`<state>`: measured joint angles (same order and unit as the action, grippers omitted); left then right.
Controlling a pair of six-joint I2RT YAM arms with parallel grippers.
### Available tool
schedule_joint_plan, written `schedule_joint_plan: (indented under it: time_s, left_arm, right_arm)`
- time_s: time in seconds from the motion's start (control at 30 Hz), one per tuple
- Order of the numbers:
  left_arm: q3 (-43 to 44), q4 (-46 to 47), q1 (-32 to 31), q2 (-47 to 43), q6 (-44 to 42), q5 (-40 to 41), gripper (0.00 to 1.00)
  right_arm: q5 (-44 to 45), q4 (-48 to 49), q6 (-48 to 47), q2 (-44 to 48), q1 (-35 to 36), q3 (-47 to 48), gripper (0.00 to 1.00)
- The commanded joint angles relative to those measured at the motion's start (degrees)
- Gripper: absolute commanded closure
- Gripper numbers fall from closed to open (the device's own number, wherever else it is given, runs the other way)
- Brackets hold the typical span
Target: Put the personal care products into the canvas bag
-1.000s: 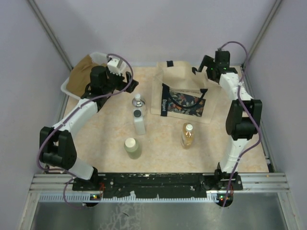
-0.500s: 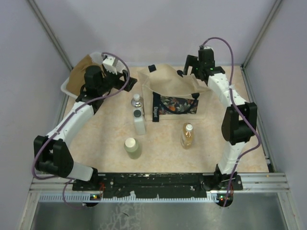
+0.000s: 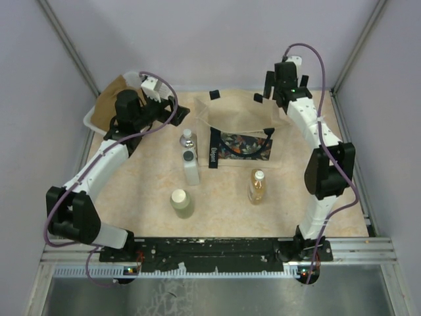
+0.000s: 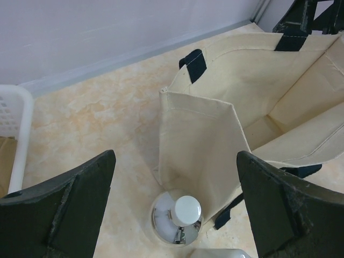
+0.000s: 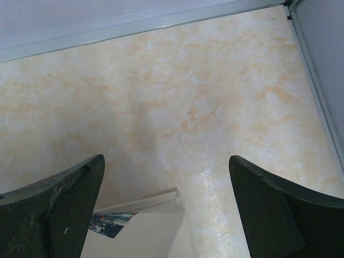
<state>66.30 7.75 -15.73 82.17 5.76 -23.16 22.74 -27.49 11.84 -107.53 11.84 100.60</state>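
The canvas bag (image 3: 237,125) stands with its mouth open at the back middle, floral panel facing front. In the left wrist view, the bag (image 4: 215,113) shows its bare inside. Left of the bag stand the clear bottle with white cap (image 3: 188,139) and, nearer, the white bottle with black cap (image 3: 190,168). The pale green bottle (image 3: 181,203) and the amber bottle (image 3: 257,186) stand toward the front. My left gripper (image 3: 172,113) is open above the clear bottle (image 4: 180,217), holding nothing. My right gripper (image 3: 279,97) is open above the bag's back right corner (image 5: 145,226), holding nothing.
A white tub with brown cloth (image 3: 112,102) sits at the back left corner; its rim (image 4: 19,129) shows in the left wrist view. Lilac walls and a metal rail close the table at the back and both sides.
The bag has gone from lying flat to standing open, and shifted slightly left. My right gripper swung left at the bag's top, then rose back right. The left arm rose slightly.
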Motion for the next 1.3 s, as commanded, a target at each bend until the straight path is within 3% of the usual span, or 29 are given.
schedule_joint_plan:
  time_s: [0.0, 0.4, 0.87, 1.27]
  left_arm:
    - [1.42, 0.95, -0.27, -0.31, -0.26, 0.09, 0.0]
    - [-0.84, -1.56, -0.27, -1.21, -1.31, 3.27, 0.0]
    - [-2.39, -11.55, -0.38, -1.36, -0.02, 6.56, 0.0]
    - [0.49, -19.26, -4.39, 5.33, -1.01, 6.84, 0.01]
  right_arm:
    - [5.13, 4.64, -2.6, 6.75, -0.07, -0.05, 0.01]
    - [11.94, 7.05, -5.61, 11.47, -0.42, -1.2, 0.01]
    - [4.91, 4.64, -3.1, 29.36, -0.39, -12.73, 0.01]
    - [3.02, 1.95, -3.65, 34.97, -0.44, -17.0, 0.01]
